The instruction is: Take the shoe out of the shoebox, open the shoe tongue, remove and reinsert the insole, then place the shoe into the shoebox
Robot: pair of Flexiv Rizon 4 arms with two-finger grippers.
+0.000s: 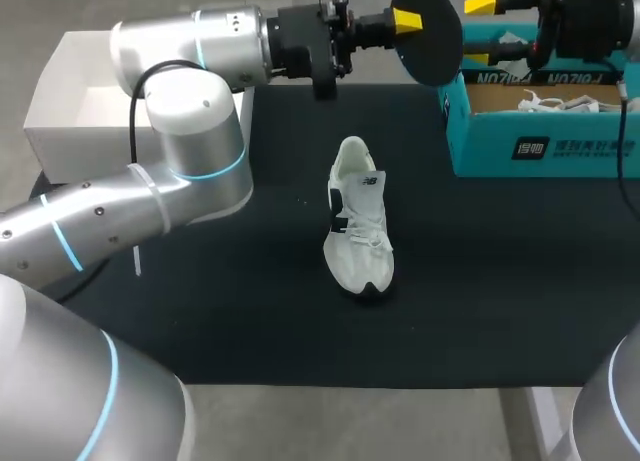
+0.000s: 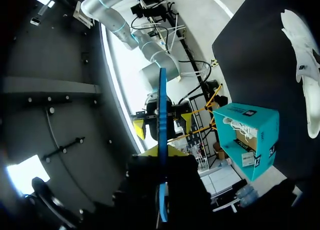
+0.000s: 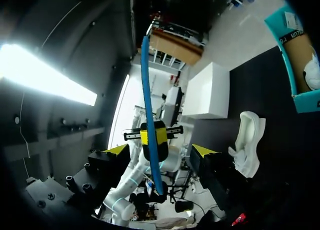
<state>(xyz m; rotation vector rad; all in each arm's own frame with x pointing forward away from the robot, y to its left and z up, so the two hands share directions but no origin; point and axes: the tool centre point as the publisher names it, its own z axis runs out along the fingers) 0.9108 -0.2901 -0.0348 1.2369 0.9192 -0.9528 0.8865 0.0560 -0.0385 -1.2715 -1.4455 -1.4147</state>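
A black mat (image 1: 500,281) covered most of the counter (image 1: 350,421), and a strip of pale grey counter showed along the mat's six o'clock edge. At about ten o'clock from the mat's middle stood a white box (image 1: 70,146), open at the top, with plain white walls and a white inside. It sat at the mat's far corner, and whether it overlapped the mat could not be told. A few tiny pale specks lay on the mat.
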